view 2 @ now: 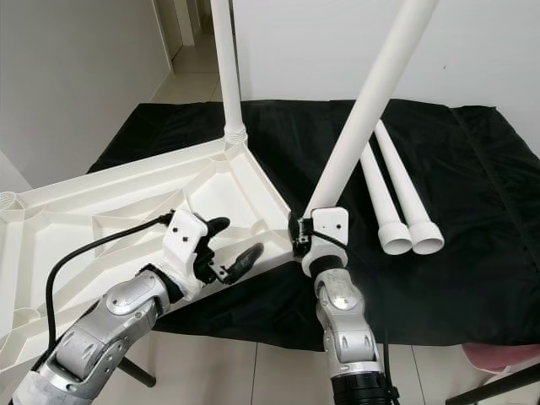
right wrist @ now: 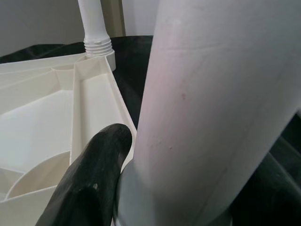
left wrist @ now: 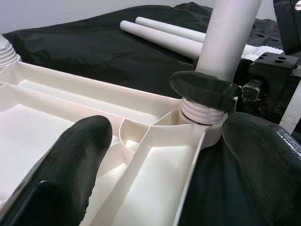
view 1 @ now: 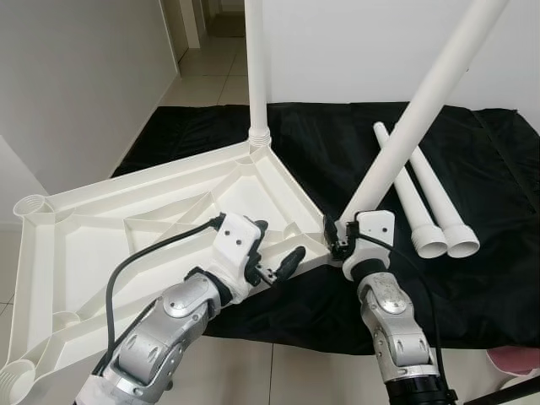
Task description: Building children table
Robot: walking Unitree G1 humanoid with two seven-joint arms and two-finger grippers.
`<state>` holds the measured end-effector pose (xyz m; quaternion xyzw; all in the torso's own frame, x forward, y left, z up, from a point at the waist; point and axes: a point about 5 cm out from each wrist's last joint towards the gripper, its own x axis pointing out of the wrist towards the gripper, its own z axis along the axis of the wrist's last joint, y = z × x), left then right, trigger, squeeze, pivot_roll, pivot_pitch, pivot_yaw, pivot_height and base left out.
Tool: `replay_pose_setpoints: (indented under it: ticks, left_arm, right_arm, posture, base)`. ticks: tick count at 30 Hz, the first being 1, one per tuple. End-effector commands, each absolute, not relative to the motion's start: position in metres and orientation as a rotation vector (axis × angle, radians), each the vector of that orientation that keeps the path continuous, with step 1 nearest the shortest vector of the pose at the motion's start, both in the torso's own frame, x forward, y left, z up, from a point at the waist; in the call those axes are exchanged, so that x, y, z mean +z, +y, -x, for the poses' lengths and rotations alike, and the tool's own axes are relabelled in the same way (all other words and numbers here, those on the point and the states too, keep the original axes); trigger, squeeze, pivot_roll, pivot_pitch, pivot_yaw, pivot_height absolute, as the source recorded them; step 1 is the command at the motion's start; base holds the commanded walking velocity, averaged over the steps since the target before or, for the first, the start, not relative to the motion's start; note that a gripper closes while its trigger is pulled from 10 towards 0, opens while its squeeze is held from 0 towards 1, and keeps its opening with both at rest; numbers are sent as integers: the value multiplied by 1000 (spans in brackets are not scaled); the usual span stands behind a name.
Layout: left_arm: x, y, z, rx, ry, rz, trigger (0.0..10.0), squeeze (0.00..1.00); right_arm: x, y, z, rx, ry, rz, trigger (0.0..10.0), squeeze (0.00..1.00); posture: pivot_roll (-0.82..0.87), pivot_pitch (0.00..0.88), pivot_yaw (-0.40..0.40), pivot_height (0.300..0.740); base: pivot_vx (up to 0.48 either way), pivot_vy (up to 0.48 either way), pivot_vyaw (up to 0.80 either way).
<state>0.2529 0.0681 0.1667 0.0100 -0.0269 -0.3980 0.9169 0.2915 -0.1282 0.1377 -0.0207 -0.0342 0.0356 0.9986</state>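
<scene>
Tiled floor (view 1: 211,72) and white walls (view 1: 76,84). Black cloth (view 1: 489,253) under the upturned white tabletop (view 1: 126,228), one leg (view 1: 256,67) upright in its far corner. Two spare legs (view 1: 422,202) lie beside it. Right gripper (view 1: 342,240) clasps a tilted leg (view 1: 422,110) at the near corner socket; left gripper (view 1: 274,257), fingers spread, hovers over the rim.

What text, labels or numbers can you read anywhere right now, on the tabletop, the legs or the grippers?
None can be read.
White tabletop: plain ribbed underside, no print.
Leg held by the right gripper: bare white, only faint scuffs.
Upright leg and two loose legs: no markings.
Left gripper, open beside the corner: no legible label.
</scene>
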Motion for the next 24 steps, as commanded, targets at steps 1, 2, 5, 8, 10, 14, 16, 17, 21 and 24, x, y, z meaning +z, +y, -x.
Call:
replay_pose_setpoints:
  ticks: [1, 2, 5, 8, 10, 14, 16, 17, 21, 24]
  left_arm:
    - [167, 69, -250, -897, -52, -31, 10000, 0]
    - [167, 69, -250, -897, -52, -31, 10000, 0]
    - [167, 68, -250, -895, -52, -28, 10000, 0]
    - [167, 68, -250, -893, -52, -27, 10000, 0]
    - [167, 68, -250, -892, -53, -28, 10000, 0]
    - [167, 69, -250, -887, -53, -26, 10000, 0]
    - [167, 69, -250, -887, -53, -26, 10000, 0]
    - [167, 69, -250, -886, -52, -27, 10000, 0]
    - [167, 69, -250, -884, -52, -25, 10000, 0]
    - [167, 69, -249, -884, -52, -25, 10000, 0]
  right_arm:
    - [118, -120, -287, 89, 36, 82, 10000, 0]
    - [118, -120, -287, 89, 36, 82, 10000, 0]
    - [120, -109, -286, 158, 13, 178, 10000, 0]
    - [120, -105, -284, 199, 4, 237, 10000, 0]
    - [119, -106, -284, 207, 3, 253, 10000, 0]
    - [115, -113, -284, 199, 19, 281, 10000, 0]
    - [111, -117, -283, 203, 27, 293, 10000, 0]
    - [108, -119, -283, 209, 28, 294, 10000, 0]
    - [104, -122, -280, 244, 3, 286, 10000, 0]
    - [104, -123, -278, 259, -16, 276, 10000, 0]
  posture:
    - [-47, 59, 65, 740]
    - [-47, 59, 65, 740]
    - [-46, 65, 67, 740]
    - [-46, 67, 66, 740]
    - [-45, 68, 63, 740]
    - [-43, 68, 60, 740]
    - [-43, 68, 60, 740]
    - [-43, 68, 60, 740]
    - [-41, 72, 62, 740]
    - [-41, 71, 63, 740]
  base:
    - [0, 0, 0]
    - [0, 0, 0]
    - [0, 0, 0]
    - [0, 0, 0]
    - [0, 0, 0]
    - [0, 0, 0]
    - [0, 0, 0]
    - [0, 0, 0]
    - [0, 0, 0]
    - [0, 0, 0]
